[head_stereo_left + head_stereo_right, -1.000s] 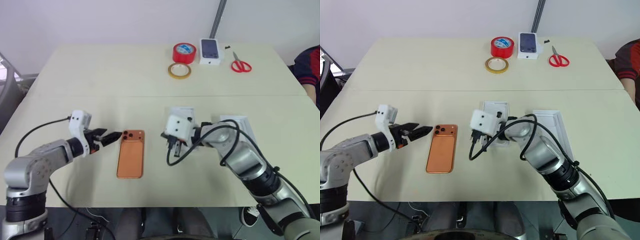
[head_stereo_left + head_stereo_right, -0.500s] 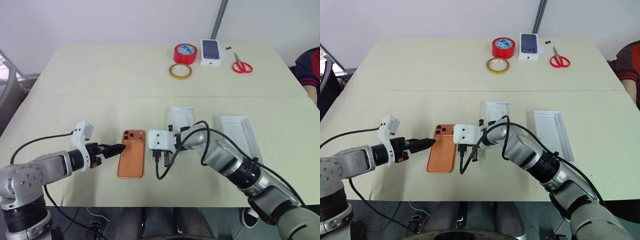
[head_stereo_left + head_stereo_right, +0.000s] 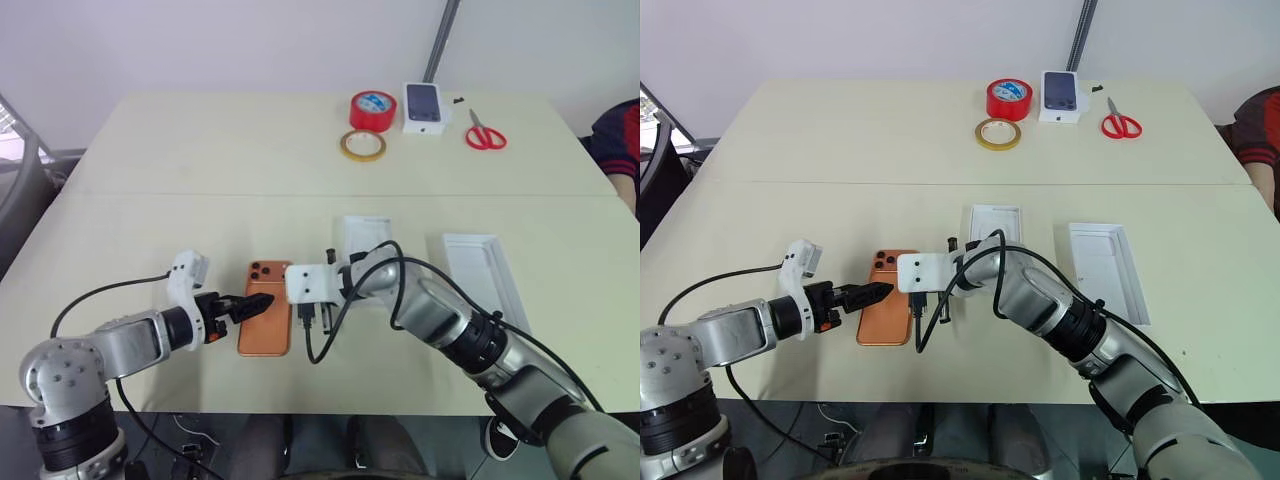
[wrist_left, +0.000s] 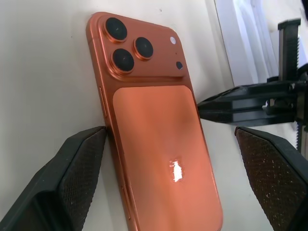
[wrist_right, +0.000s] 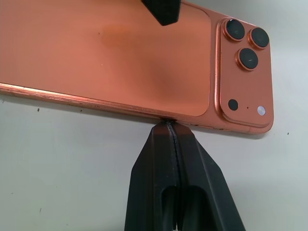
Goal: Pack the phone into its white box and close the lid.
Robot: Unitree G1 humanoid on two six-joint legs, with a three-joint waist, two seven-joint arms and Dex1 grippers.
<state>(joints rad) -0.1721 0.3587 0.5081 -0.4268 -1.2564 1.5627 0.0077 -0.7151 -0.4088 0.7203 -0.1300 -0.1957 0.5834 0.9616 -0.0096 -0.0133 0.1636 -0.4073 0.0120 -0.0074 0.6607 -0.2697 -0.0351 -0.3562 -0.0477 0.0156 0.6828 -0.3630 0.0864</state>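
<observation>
Phone (image 3: 265,308) lay flat on the counter (image 3: 200,180), cameras up. Left gripper (image 4: 168,159) had its jaws spread wide around it; right gripper (image 5: 172,126), jaws clenched empty, touched its edge.

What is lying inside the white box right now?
Nothing visible: the white box looks empty, though the right arm covers its near end. The phone lies flat on the table, outside it.
</observation>
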